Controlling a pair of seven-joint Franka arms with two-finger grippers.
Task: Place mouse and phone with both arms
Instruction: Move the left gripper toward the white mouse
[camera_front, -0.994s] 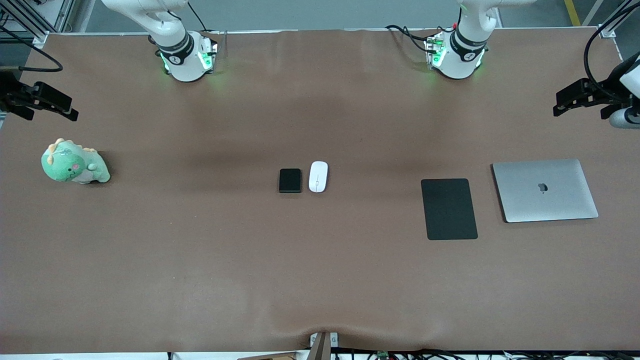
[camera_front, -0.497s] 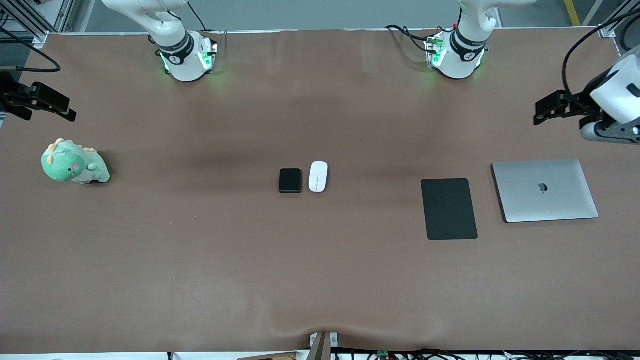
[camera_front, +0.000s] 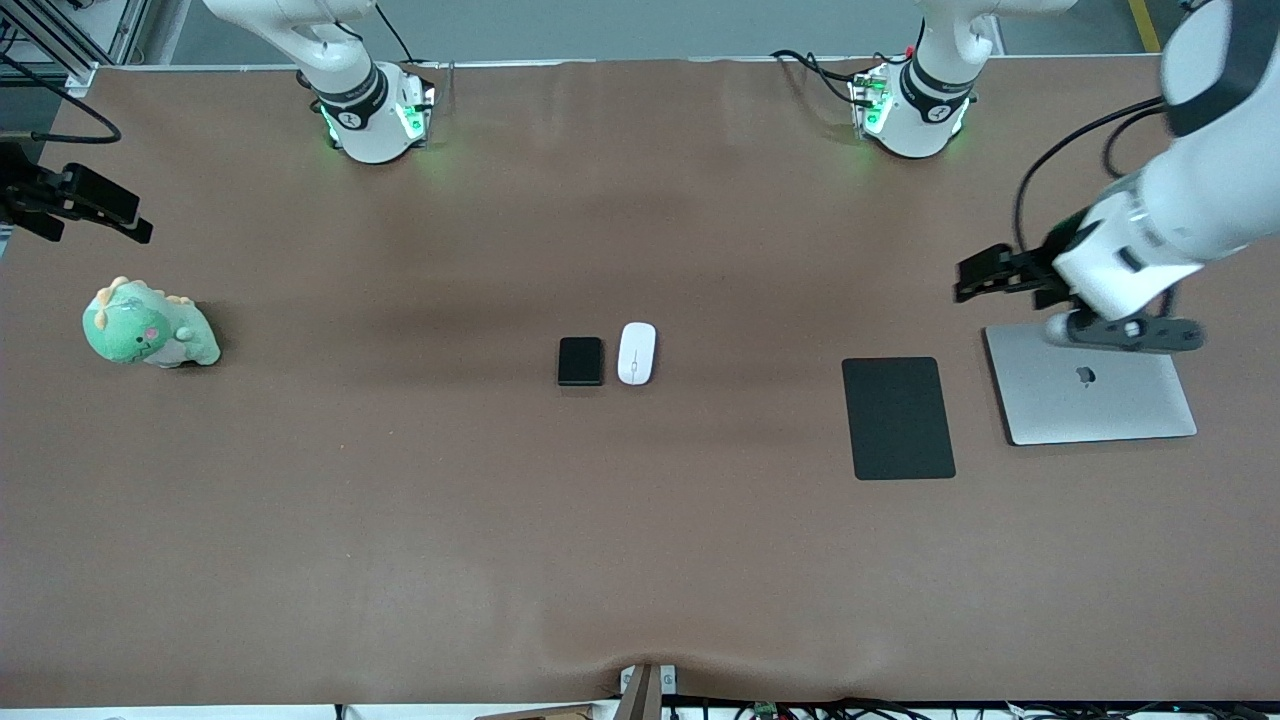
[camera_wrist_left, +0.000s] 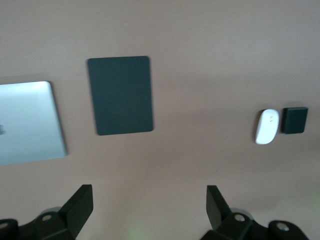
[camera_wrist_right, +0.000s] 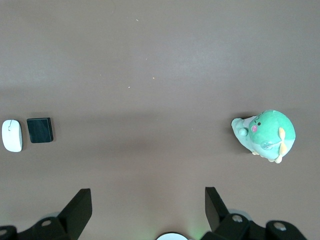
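here, mouse (camera_front: 636, 353) beside phone (camera_front: 580, 361), both untouched

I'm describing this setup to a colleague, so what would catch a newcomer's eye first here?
Probably the green plush dinosaur at the right arm's end of the table. Then the white mouse and black phone side by side mid-table, and the left gripper, open, above the table beside the silver laptop.

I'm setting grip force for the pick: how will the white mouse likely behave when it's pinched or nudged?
The mouse looks like a smooth, glossy, rounded shell, so a pincer may slip on its curved sides. It lies flat and low, so it should slide rather than tip or roll. It sits close beside the phone, so a sideways nudge could well push that too.
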